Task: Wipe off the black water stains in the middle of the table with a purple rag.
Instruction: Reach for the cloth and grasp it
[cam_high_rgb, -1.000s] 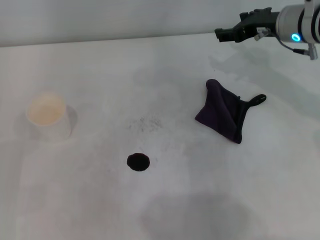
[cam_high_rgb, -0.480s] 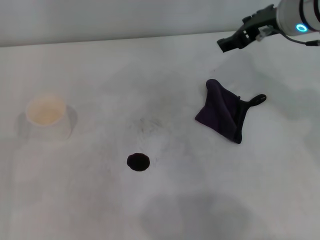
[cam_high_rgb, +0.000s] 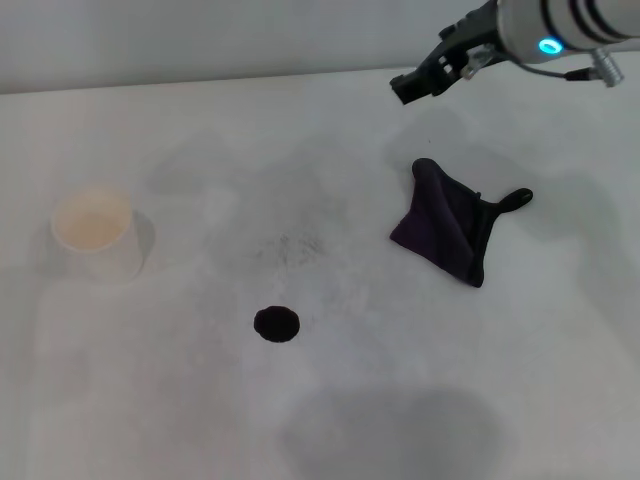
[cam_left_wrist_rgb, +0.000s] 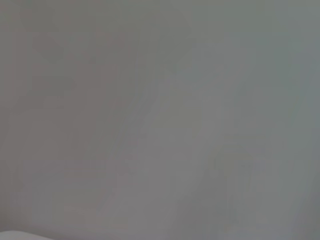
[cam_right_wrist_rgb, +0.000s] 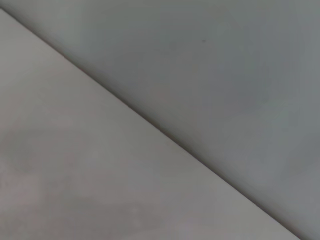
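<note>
Rag (cam_high_rgb: 447, 222) lies crumpled on surface (cam_high_rgb: 420, 400), right of centre, loop at its right corner. Stain (cam_high_rgb: 276, 323), 1 small black blot, sits well apart to rag's left and nearer you. Cup (cam_high_rgb: 95, 235) far left.

Right gripper (cam_high_rgb: 412, 86) hovers above far edge, beyond rag, holding nothing; you cannot tell how far fingers are parted. Left gripper not in view.

Rag likely light, soft, floppy: pinch raised fold at middle, not flat edge. Expect it to drape and drag.
</note>
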